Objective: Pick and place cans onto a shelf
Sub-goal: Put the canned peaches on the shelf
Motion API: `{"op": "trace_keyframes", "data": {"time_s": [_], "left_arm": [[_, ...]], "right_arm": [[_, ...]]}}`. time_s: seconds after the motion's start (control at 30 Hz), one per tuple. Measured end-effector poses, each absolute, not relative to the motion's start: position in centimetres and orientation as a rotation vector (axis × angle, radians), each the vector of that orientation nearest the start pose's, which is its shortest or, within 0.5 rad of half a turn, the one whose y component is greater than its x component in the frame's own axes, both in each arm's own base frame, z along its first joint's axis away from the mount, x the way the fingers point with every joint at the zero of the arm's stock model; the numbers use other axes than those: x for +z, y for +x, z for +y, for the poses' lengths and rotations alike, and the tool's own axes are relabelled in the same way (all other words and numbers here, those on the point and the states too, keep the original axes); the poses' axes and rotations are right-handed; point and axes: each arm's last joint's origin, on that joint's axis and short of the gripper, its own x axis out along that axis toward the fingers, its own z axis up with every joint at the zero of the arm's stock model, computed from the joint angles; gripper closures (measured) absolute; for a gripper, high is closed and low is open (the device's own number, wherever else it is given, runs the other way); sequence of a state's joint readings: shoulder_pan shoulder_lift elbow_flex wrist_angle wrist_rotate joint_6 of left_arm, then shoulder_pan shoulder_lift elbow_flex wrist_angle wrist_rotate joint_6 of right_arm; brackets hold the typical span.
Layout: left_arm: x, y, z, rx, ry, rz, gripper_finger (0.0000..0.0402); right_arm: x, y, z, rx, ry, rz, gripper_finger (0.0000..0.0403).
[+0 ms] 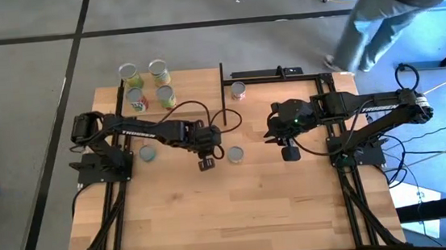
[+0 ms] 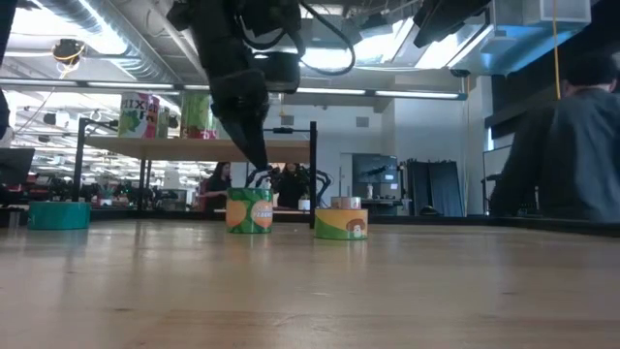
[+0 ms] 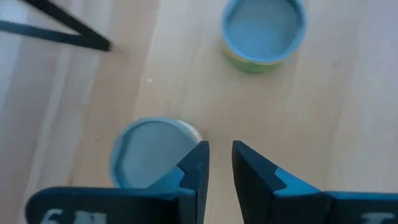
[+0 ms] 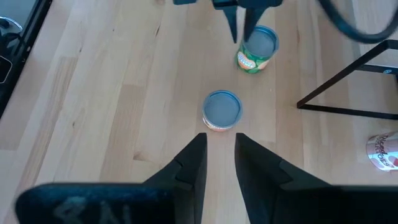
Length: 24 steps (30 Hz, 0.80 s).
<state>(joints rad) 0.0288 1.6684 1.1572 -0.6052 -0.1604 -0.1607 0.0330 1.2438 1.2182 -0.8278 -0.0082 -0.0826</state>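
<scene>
My left gripper (image 1: pixel 209 152) hangs over the middle of the table, its fingers nearly together, with its tips (image 3: pixel 221 163) at the rim of a green-and-orange can (image 3: pixel 149 155) that stands upright on the table (image 2: pixel 250 209). A second, yellow-green can (image 1: pixel 235 154) stands just to its right (image 2: pixel 341 222). A teal can (image 1: pixel 148 153) stands to the left. The shelf (image 2: pixel 194 145) at the far left carries several cans (image 1: pixel 158 69). My right gripper (image 1: pixel 270 131) waits right of centre, fingers nearly together, and holds nothing (image 4: pixel 221 155). My left gripper points down, and one finger (image 3: pixel 196 163) stands over the rim of the green-and-orange can (image 3: pixel 186 134). The can is beside the fingers, not between them. I cannot tell whether the finger touches it.
The shelf's black posts stand just beyond the cans. A red-and-white can (image 1: pixel 238 89) sits near the shelf. A person (image 1: pixel 407 4) walks past the table's far right corner. The near half of the table (image 1: pixel 231 221) is bare wood.
</scene>
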Motion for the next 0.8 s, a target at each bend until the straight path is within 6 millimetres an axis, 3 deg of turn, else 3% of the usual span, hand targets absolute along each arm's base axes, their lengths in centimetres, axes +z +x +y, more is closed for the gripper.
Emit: {"op": "trace_keyframes", "data": {"time_s": [0.4,0.8], "left_arm": [[21.2,33.0,2.5,0.366,-0.195,1.081,0.0335],[19.0,33.5,2.5,0.323,-0.166,1.112,0.0335]], "right_arm": [[33.4,24.5,0.8,0.074,-0.088,0.851,0.0318],[33.4,24.5,0.8,0.067,-0.092,0.854,0.0318]]}}
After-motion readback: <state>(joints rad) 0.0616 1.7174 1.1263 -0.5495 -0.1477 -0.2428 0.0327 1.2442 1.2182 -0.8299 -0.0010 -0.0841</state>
